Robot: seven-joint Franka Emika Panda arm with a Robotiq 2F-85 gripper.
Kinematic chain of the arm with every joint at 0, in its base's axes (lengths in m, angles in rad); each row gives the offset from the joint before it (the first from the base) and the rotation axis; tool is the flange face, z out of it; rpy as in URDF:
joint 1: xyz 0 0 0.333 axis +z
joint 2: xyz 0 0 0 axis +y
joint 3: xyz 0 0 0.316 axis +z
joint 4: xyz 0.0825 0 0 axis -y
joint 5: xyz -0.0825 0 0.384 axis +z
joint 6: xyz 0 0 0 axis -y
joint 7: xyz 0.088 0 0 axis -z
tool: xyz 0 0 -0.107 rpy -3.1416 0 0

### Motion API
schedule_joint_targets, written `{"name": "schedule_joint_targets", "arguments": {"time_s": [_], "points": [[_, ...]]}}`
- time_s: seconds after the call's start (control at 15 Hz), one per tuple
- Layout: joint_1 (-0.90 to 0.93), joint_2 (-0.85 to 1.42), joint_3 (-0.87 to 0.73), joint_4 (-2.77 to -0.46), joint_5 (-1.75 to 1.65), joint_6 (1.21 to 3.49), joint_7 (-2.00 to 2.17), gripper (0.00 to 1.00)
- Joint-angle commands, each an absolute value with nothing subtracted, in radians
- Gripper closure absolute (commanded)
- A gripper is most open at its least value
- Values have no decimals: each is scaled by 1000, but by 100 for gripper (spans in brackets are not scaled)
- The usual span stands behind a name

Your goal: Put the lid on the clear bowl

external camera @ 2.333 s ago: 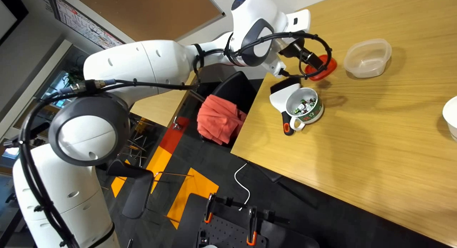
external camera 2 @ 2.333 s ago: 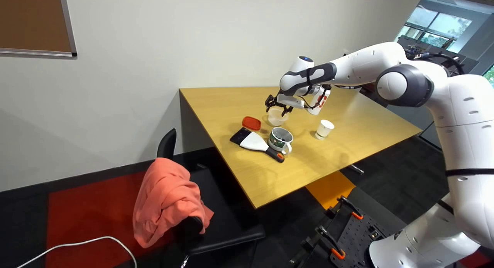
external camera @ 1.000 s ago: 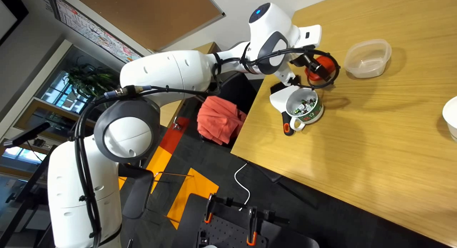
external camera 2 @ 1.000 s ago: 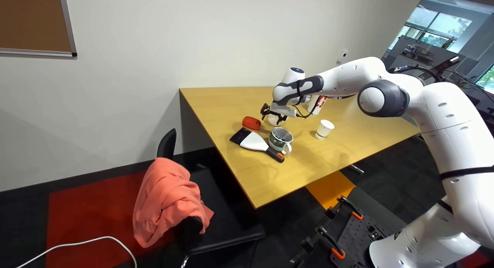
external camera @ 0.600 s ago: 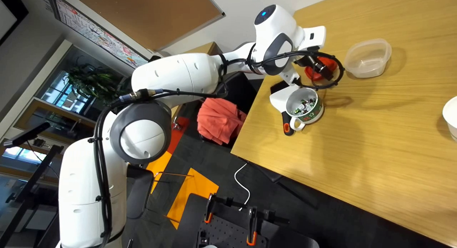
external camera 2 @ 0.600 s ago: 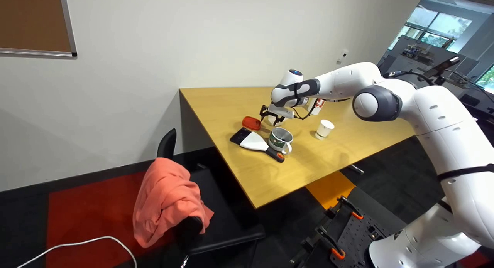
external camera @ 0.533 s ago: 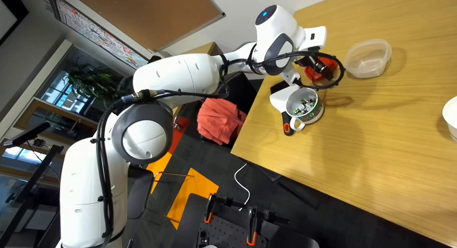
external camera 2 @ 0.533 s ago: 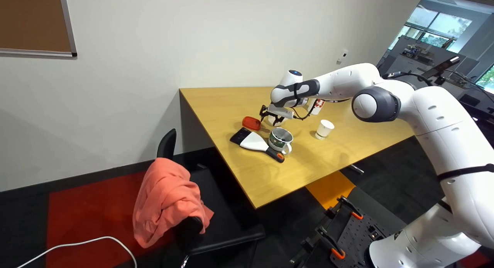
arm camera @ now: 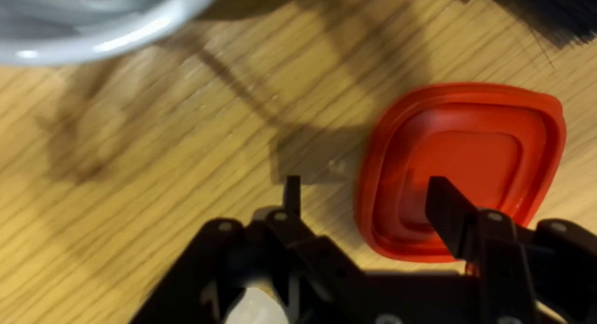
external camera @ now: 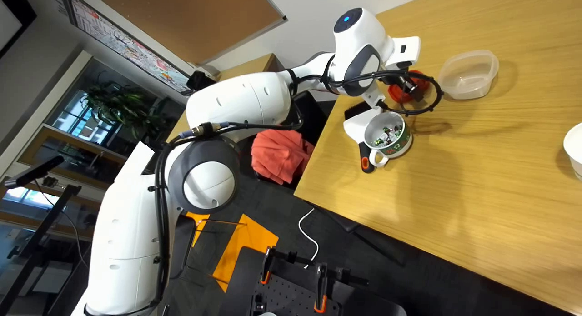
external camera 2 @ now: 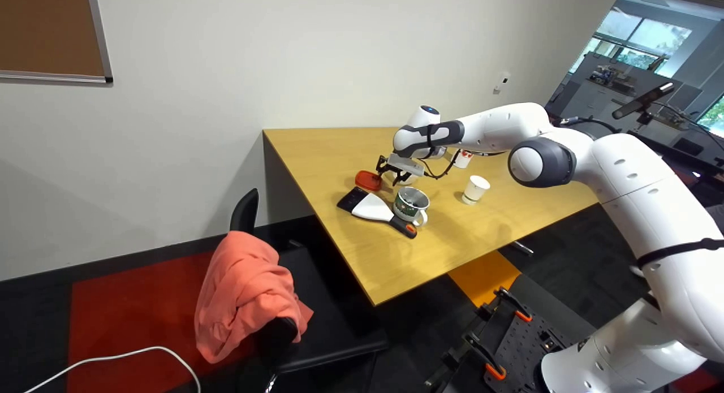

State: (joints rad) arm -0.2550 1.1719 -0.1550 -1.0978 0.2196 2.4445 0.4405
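Jaws spread well apart, nothing gripped, over one edge of the red plastic lid [arm camera: 471, 161].
One jaw hangs above the lid, the other above the surface [arm camera: 186, 189] it lies on; in an exterior view the translucent plastic bowl [external camera: 468, 75] and a patterned mug [external camera: 398, 146] stand near the jaws.

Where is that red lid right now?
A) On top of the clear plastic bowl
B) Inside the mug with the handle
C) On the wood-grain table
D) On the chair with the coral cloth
C: the wrist view shows the red lid lying on the wood-grain table, while in an exterior view the clear plastic bowl stands uncovered, apart from it.
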Motion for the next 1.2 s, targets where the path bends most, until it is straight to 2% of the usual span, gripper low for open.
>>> {"name": "schedule_joint_targets", "arguments": {"time_s": [0.0, 0.07, 0.27, 0.33, 0.4, 0.67, 0.73, 0.87, 0.93, 1.13], "points": [[-267, 1222, -139, -1004, 235, 2385, 460, 37], [-266, 1231, -139, -993, 234, 2381, 462, 37], [-266, 1255, -137, -964, 233, 2368, 467, 46], [-266, 1263, -138, -954, 232, 2364, 469, 54], [-266, 1269, -137, -947, 231, 2362, 470, 51], [-267, 1290, -138, -918, 230, 2355, 477, 56], [-267, 1293, -138, -911, 230, 2350, 481, 61], [-266, 1302, -138, -895, 229, 2342, 495, 89], [-266, 1305, -138, -887, 228, 2337, 500, 96], [-265, 1296, -138, -891, 230, 2329, 503, 94]]}}
